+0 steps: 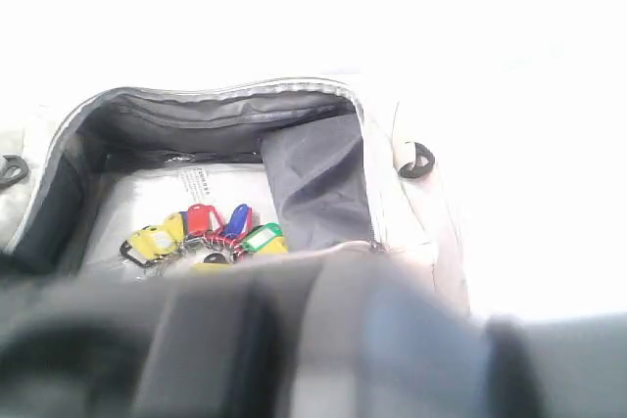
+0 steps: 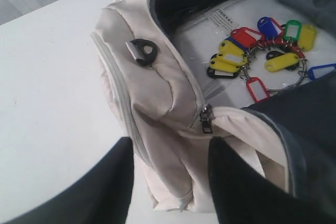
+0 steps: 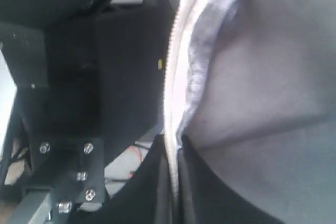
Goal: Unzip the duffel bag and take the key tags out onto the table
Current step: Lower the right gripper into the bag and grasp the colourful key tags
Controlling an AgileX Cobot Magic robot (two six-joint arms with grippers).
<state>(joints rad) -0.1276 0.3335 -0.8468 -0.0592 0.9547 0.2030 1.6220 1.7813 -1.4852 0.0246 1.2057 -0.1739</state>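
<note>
At the bag's left end the left gripper (image 2: 171,146) stands spread, its dark fingers (image 2: 113,187) either side of the cream end panel just below the zipper slider (image 2: 206,119); whether they touch the fabric I cannot tell. The duffel bag (image 1: 421,232) lies unzipped on the white table (image 1: 549,95), its mouth gaping. The key tags (image 1: 206,230) are on the pale floor inside, left of a drooping fold of grey lining (image 1: 318,183). Further right, the right gripper (image 3: 174,171) is pressed together on the bag's zipper edge (image 3: 176,51), apparently holding the mouth up. The step now looks like the reach-in. The right gripper should let go of the edge and come down with jaws wide over the tag bunch. It should close on the ring or a thick tag, not the lining, then rise straight out before moving over the table.
</note>
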